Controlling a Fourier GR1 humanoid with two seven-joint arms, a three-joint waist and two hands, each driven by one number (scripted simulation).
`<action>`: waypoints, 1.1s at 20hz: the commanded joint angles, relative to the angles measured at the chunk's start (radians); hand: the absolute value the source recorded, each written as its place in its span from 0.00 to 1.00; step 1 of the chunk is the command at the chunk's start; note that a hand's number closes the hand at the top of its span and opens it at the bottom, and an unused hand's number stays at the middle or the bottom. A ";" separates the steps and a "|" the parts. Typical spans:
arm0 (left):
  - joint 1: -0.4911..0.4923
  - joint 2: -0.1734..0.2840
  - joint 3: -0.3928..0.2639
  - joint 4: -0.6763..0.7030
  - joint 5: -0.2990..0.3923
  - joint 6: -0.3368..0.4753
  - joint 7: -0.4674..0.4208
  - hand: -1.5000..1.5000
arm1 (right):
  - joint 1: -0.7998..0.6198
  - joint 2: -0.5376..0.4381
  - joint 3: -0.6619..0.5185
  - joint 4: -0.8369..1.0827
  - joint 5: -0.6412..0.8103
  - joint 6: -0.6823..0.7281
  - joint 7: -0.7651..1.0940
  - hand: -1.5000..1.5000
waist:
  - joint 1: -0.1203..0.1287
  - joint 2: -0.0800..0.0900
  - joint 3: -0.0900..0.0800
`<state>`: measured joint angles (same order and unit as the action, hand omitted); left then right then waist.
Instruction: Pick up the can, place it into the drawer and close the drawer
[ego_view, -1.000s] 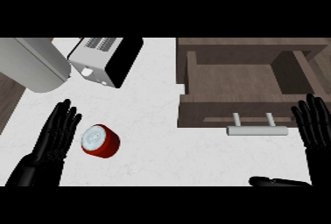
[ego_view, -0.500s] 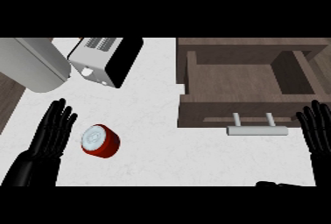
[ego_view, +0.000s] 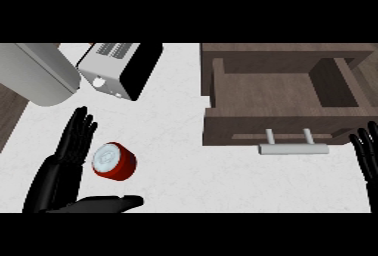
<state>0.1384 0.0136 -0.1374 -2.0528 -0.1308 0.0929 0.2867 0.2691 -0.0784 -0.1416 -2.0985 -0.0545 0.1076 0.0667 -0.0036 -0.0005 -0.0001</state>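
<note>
Head view: one can (ego_view: 113, 160), one open drawer (ego_view: 277, 95), left hand (ego_view: 63, 167) and right hand (ego_view: 367, 155) both spread.

The drawer (ego_view: 280, 95) looks like matt brown wood, its handle (ego_view: 292, 148) pale smooth metal. The can (ego_view: 113, 161) has glossy red sides and a silvery metal lid, and it lies on a white, faintly mottled counter (ego_view: 177, 165). The toaster (ego_view: 118, 67) shows brushed metal with a black glossy side.

red can (ego_view: 114, 161) with pale grey top, black hands (ego_view: 63, 165), white speckled counter (ego_view: 184, 165), brown wooden drawer (ego_view: 273, 95), silver-black toaster (ego_view: 118, 67).
</note>
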 joint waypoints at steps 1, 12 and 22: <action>0.070 -0.002 0.027 0.087 0.047 -0.022 -0.134 0.00 | 0.071 -0.001 -0.040 -0.030 -0.046 0.043 -0.026 0.00 | 0.000 -0.001 0.000; -0.002 -0.012 0.047 0.268 0.022 0.018 -0.230 0.00 | -0.042 0.029 -0.019 0.022 0.040 0.017 0.004 0.00 | 0.002 0.000 0.000; 0.059 0.038 0.163 0.404 0.087 -0.052 -0.396 0.00 | -0.041 0.051 -0.017 0.070 0.068 0.034 -0.041 0.00 | 0.003 0.000 0.000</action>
<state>0.1859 0.0460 0.0009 -1.7084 -0.0559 0.0546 -0.0586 0.2386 -0.0443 -0.1810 -2.0332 -0.0241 0.1544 0.0238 -0.0003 -0.0004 -0.0001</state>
